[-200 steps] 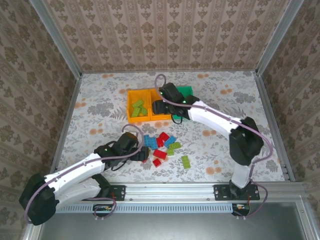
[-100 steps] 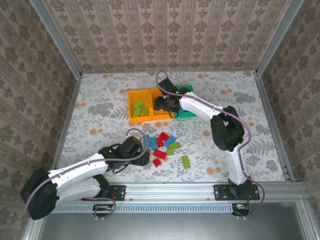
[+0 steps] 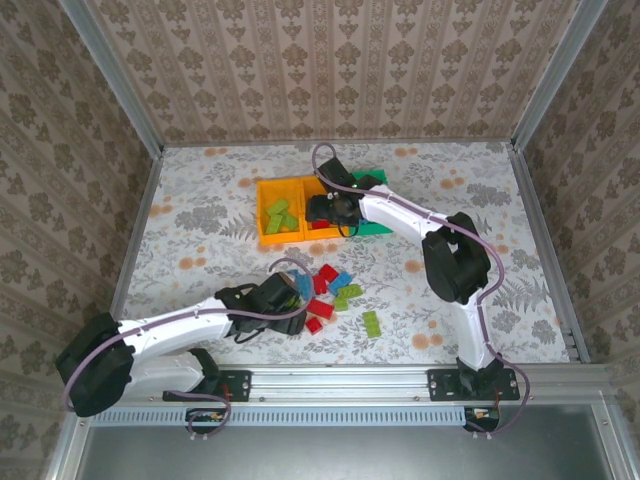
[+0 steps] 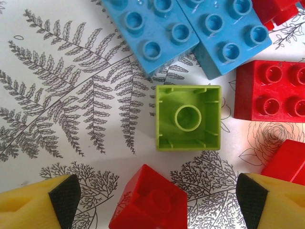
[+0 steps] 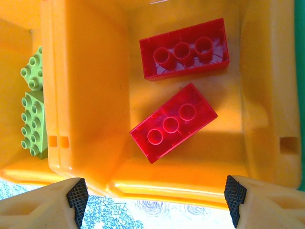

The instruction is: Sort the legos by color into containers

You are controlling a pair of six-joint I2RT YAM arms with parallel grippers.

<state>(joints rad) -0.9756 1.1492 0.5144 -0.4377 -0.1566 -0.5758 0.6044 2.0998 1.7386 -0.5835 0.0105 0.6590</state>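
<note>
Sorting partly done. Lime bricks lay in the left orange bin, toward the far edge of the table; two red bricks lay studs down in the middle orange bin; contents of the green bin were hidden by the arm. Loose pile of blue, red and lime bricks remained near the table's near edge, so over half the work seemed left. Left gripper stood wide and empty, hovering over an upturned lime brick and a red brick, gripping neither. Right gripper stood spread above the red bricks' bin, nothing between its fingers
</note>
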